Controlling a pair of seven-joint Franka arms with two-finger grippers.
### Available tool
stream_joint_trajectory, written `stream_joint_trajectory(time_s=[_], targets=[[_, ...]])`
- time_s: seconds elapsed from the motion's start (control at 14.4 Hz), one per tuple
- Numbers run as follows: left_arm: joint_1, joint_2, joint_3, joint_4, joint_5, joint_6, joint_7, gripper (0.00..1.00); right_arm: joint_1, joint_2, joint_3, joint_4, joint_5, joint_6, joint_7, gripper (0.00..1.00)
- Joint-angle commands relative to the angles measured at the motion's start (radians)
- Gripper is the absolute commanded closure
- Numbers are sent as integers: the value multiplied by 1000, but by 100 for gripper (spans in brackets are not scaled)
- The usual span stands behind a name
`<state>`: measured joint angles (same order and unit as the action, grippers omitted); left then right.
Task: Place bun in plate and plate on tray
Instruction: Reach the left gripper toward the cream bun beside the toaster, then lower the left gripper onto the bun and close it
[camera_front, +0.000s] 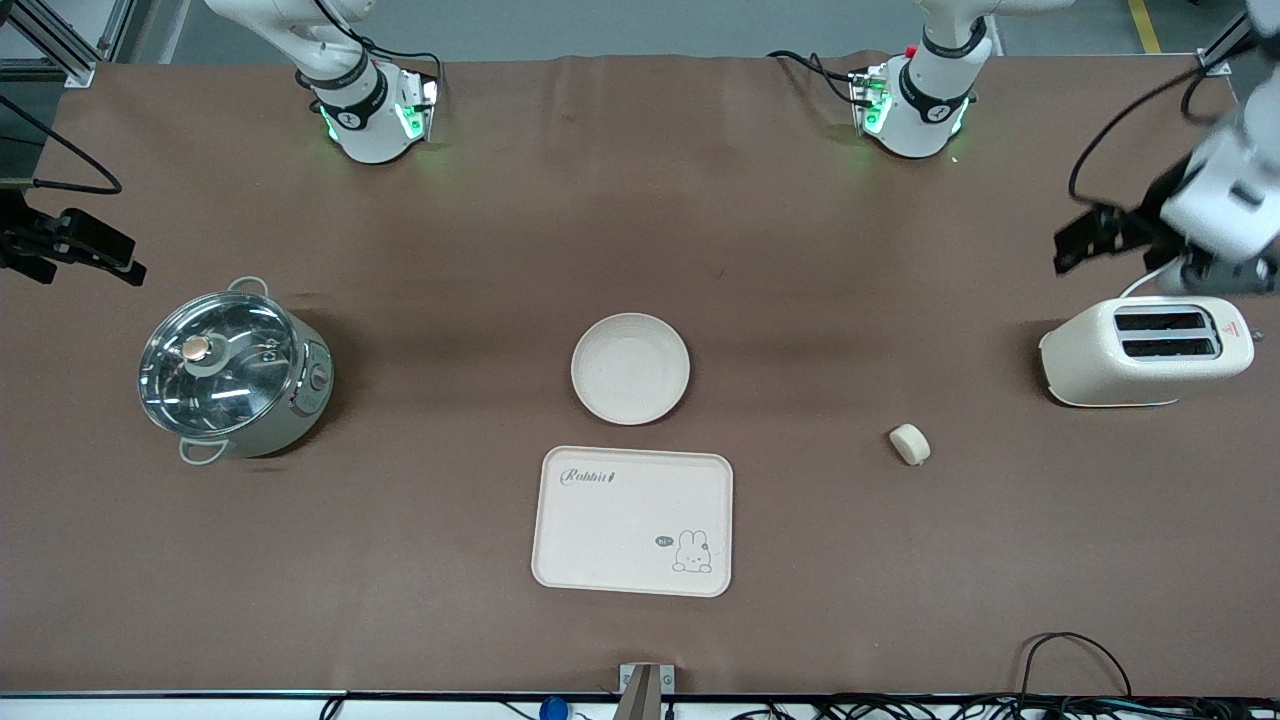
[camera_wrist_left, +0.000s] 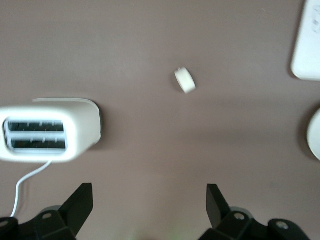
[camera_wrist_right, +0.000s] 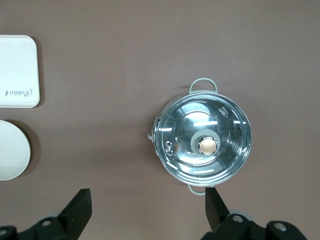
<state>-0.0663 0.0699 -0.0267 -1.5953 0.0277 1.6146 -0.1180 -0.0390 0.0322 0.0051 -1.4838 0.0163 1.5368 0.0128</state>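
The bun (camera_front: 910, 444) lies on its side on the brown table, toward the left arm's end, and shows in the left wrist view (camera_wrist_left: 185, 80). The round plate (camera_front: 630, 368) sits mid-table with nothing on it. The Rabbit tray (camera_front: 633, 520) lies just nearer the front camera than the plate, also bare. My left gripper (camera_front: 1075, 240) is open and holds nothing, up in the air beside the toaster, well apart from the bun; its fingers show wide apart (camera_wrist_left: 149, 200). My right gripper (camera_front: 125, 258) is open and holds nothing, over the table near the pot (camera_wrist_right: 147, 205).
A steel pot with a glass lid (camera_front: 235, 370) stands toward the right arm's end, also in the right wrist view (camera_wrist_right: 202, 142). A cream toaster (camera_front: 1145, 350) with a white cord stands at the left arm's end (camera_wrist_left: 47, 132). Cables run along the table's front edge.
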Motion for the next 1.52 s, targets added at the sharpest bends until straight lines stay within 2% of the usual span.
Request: stream_joint_trajectory(time_s=[0.0, 0.14, 0.42, 0.69, 0.76, 1.32, 1.45], targets=[[-4, 144, 1, 37, 26, 85, -85, 0, 18, 1, 0, -21, 2, 36, 27, 0], [-12, 226, -2, 32, 24, 187, -242, 0, 27, 43, -4, -21, 5, 51, 38, 0], [-18, 385, -10, 6, -12, 312, -350, 0, 14, 51, -4, -24, 5, 25, 36, 0], [-21, 427, -10, -171, -69, 610, -385, 0, 27, 51, 0, -24, 20, 58, 41, 0], [-21, 430, -10, -198, -68, 652, -385, 0, 33, 51, 0, -24, 24, 63, 39, 0], [-20, 533, -32, -218, -74, 789, -387, 0, 44, 55, 0, -23, 27, 77, 41, 0], [-23, 554, -32, -222, -75, 840, -406, 4, 63, 55, 0, -35, 56, 66, 79, 0]])
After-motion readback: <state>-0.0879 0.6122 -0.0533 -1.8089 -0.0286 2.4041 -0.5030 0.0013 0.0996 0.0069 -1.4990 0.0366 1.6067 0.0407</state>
